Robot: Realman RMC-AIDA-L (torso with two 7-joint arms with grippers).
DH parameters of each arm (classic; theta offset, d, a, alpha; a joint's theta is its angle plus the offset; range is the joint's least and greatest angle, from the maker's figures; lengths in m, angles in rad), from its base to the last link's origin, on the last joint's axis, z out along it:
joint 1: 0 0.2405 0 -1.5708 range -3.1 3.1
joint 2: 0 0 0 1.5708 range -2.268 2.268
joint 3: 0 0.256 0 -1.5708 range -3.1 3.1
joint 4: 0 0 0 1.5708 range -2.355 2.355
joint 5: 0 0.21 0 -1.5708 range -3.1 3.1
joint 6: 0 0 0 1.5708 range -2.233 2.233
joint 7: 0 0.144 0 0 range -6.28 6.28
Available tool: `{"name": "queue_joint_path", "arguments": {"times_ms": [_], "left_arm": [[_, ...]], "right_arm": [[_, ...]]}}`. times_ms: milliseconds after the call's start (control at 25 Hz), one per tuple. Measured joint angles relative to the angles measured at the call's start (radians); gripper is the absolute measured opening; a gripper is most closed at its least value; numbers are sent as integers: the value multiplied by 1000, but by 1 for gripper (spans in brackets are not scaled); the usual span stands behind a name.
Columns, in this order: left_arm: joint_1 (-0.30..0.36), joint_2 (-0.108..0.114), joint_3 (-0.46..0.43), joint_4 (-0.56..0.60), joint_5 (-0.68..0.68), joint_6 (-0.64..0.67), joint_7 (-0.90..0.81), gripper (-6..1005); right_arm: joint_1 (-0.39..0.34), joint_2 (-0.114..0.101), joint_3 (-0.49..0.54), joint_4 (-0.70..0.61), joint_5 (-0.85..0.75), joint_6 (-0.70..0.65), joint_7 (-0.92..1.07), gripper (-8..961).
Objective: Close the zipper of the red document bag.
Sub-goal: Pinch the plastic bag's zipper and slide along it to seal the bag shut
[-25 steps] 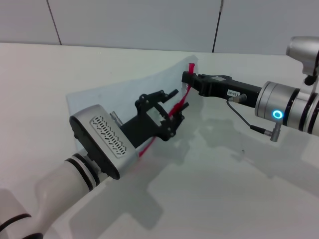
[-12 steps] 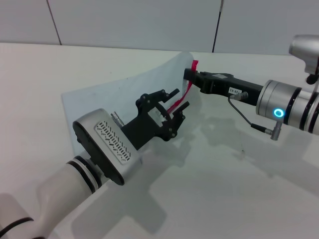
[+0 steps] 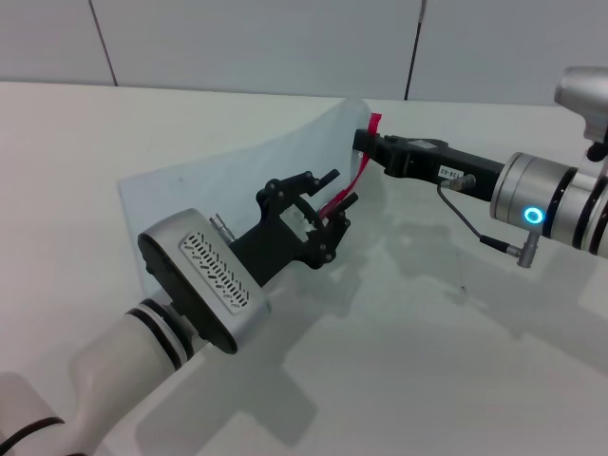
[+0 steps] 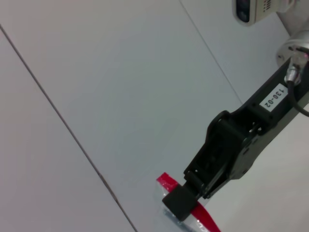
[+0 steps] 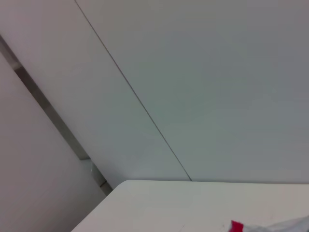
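Red document bag (image 3: 237, 190): pale translucent pouch, lifted off the white table (image 3: 427, 361), standing curved, red-trimmed edge toward the robot's right.

Zipper (image 3: 359, 176): thin red strip running down that edge, from the top corner to between the left gripper's fingers.

Right gripper (image 3: 366, 142): at the bag's upper red corner, fingers closed on the zipper end. Left wrist view shows the same black gripper (image 4: 186, 200) pinching the red strip (image 4: 166, 183). A white label on its body reads "130-02" (image 4: 273, 96); a blue ring light glows on the right arm (image 3: 528, 217).

Left gripper (image 3: 334, 199): lower along the red edge, fingers parted with the zipper passing between them; cannot tell whether they touch it.

Right wrist view: only a red tip (image 5: 236, 226) and some pale plastic of the bag show.
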Motion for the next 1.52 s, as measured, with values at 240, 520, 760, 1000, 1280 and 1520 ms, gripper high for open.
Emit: {"name": "queue_joint_path", "arguments": {"times_ms": [240,520,760,1000,1280,1520], "left_arm": [[0,1,0,0,-8,0,5,295],[-1,0,6,-1,-8,0,22,260],[-2,0,8,-2,-4,0,23,255],[-2,0,11,-2,-2,0,24,212],[-1,0,11,-2,-5,0,25,150],[-1,0,11,-1,-6,0,26,120]], "right_arm": [[0,0,0,0,-1,0,-2,13],[-1,0,0,0,-1,0,-7,14],[-1,1,0,0,0,1,-10,14],[-1,2,0,1,-1,11,-11,13],[0,2,-2,2,-3,12,-11,13],[-2,2,-1,0,-3,12,-13,14]]}}
